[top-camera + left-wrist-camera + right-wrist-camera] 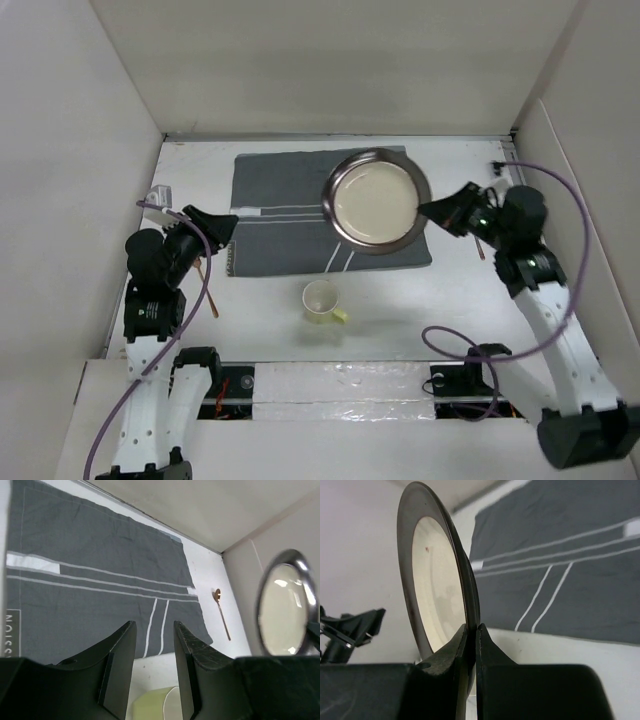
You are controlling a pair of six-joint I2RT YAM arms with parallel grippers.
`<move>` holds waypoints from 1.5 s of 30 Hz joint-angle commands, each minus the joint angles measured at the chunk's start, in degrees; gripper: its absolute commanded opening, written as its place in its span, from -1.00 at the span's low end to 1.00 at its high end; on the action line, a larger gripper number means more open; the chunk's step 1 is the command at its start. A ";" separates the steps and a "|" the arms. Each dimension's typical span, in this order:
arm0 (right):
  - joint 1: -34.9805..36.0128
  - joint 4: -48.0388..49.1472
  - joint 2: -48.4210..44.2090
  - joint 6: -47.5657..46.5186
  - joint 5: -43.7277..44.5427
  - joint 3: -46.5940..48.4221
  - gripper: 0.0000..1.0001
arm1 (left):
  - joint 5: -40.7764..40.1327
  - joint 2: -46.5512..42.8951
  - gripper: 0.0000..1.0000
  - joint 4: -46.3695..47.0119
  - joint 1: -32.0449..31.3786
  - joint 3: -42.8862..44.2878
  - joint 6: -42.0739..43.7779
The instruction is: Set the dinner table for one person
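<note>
While the left gripper (153,629) hangs half-open, the right gripper (472,628) pinches the plate (439,592).

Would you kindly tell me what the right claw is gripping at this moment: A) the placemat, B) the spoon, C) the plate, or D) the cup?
C: the right claw is shut on the rim of the plate, which sits over the right part of the placemat.

Grey white-striped placemat (285,190), cream plate (372,200)
</note>
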 commanded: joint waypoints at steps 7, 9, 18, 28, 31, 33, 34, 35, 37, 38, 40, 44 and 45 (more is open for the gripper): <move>15.01 42.09 29.74 7.77 3.45 4.07 -1.00 | -6.05 -1.10 -0.35 -10.42 -2.50 2.92 12.36; 15.01 50.09 36.86 10.67 2.91 4.69 -1.00 | -6.85 -3.30 -0.35 -9.55 -2.50 1.16 11.94; 15.54 60.57 57.27 16.83 6.16 11.02 -1.00 | -3.24 -3.74 -0.31 -5.32 -2.50 -2.45 12.46; 17.20 63.30 67.55 19.55 7.48 14.09 -1.00 | -2.28 -2.43 -0.31 -5.15 -2.50 -2.71 12.46; 17.21 64.52 69.05 20.69 6.70 14.53 -1.00 | -2.36 -2.69 -0.31 -5.06 -2.50 -2.80 12.37; 17.21 64.62 69.40 21.13 6.78 14.62 -1.00 | -2.28 -2.43 -0.31 -5.06 -2.50 -2.80 12.37; 17.21 64.62 69.75 21.40 6.78 14.71 -1.00 | -2.28 -2.51 -0.31 -5.06 -2.50 -2.80 12.37; 17.73 64.27 70.10 22.18 6.60 14.71 -1.00 | -2.28 -2.51 -0.31 -5.06 -2.50 -2.80 12.37; 17.73 64.79 70.81 23.15 6.86 13.75 -1.00 | -2.28 -2.69 -0.31 -5.06 -2.50 -2.89 12.37; 17.73 65.23 70.98 23.42 7.13 13.13 -1.00 | -2.36 -2.69 -0.31 -5.06 -2.50 -2.89 12.37; 17.73 64.36 71.51 23.42 8.44 11.90 -1.00 | -2.37 -2.69 -0.31 -5.06 -2.50 -2.80 12.37; 18.26 64.35 71.87 23.42 9.32 9.88 -0.72 | -2.54 -2.95 -0.31 -5.06 -2.50 -2.89 12.28; 18.26 64.35 71.52 23.25 9.41 9.70 -0.61 | -2.54 -2.86 -0.31 -5.15 -2.50 -2.80 12.28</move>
